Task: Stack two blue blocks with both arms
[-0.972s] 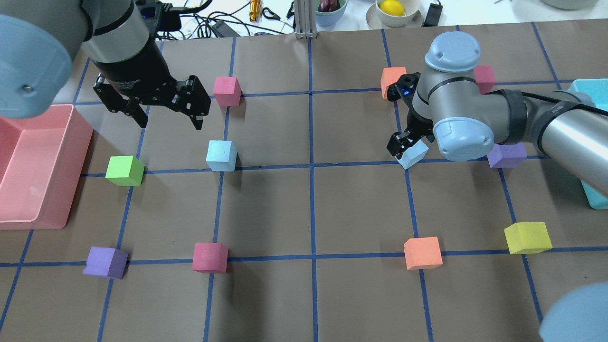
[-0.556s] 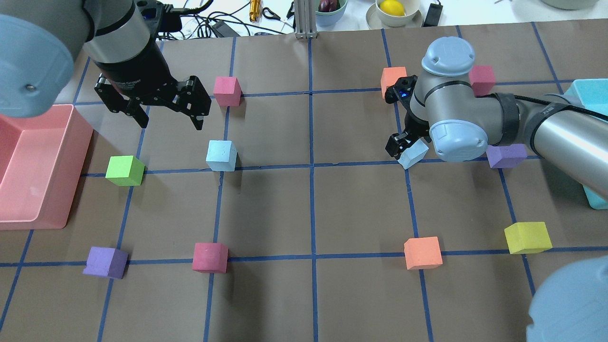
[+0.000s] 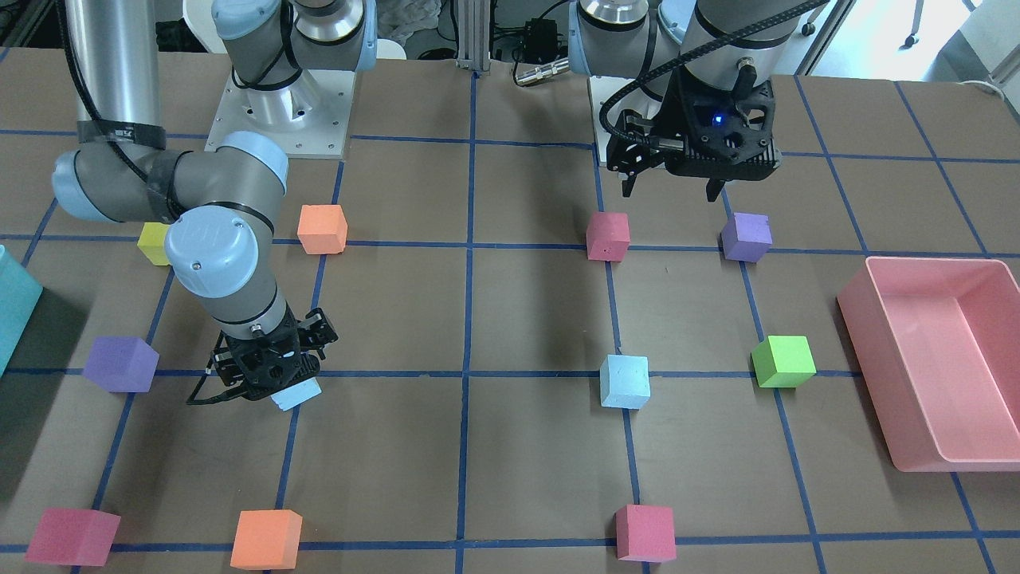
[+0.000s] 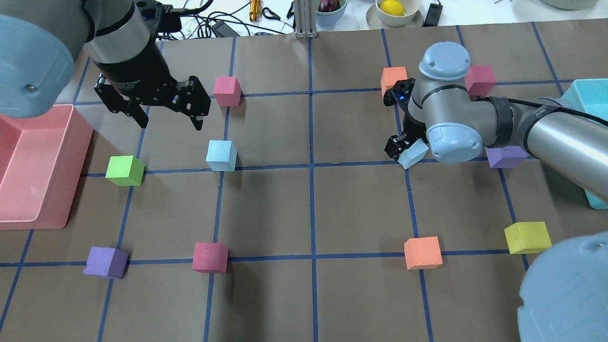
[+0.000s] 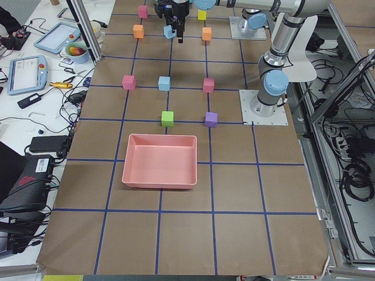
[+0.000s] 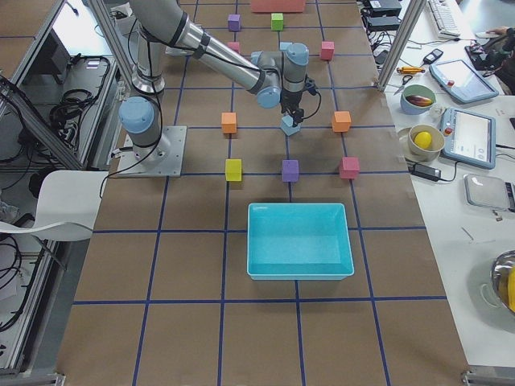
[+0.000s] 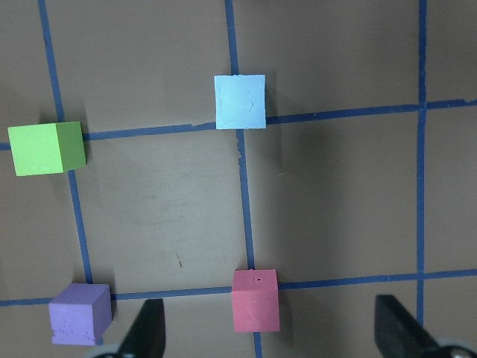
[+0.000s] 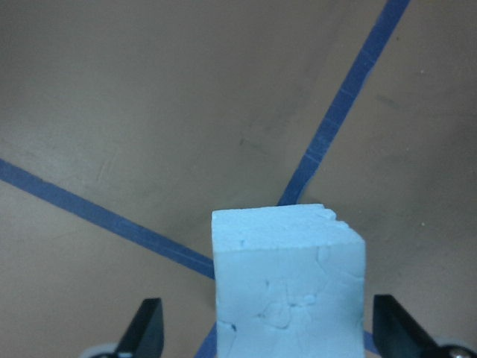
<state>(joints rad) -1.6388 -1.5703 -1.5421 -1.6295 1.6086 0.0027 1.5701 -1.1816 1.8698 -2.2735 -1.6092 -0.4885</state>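
One pale blue block [image 4: 221,155] rests on the table left of centre; it also shows in the front view [image 3: 625,382] and the left wrist view [image 7: 240,101]. My left gripper [image 4: 170,124] hangs open and empty above the table, behind that block. The second blue block [image 4: 413,154] sits turned against the grid at a tape crossing on the right, as the top view shows. My right gripper [image 3: 271,389] is coming down above it. In the right wrist view the block [image 8: 287,283] stands below the spread fingers [image 8: 147,328], which are apart from its sides.
A pink bin [image 4: 78,156] stands at the left edge and a teal bin [image 4: 586,92] at the right edge. A purple cube [image 4: 507,156], an orange cube [image 4: 392,77] and a pink cube [image 4: 482,78] lie close to the right arm. A green cube [image 4: 124,170] and a pink cube [image 4: 226,90] flank the left block.
The right arm's wrist and elbow have shifted a little to the left while its gripper comes down above the blue block. The left arm has not moved.
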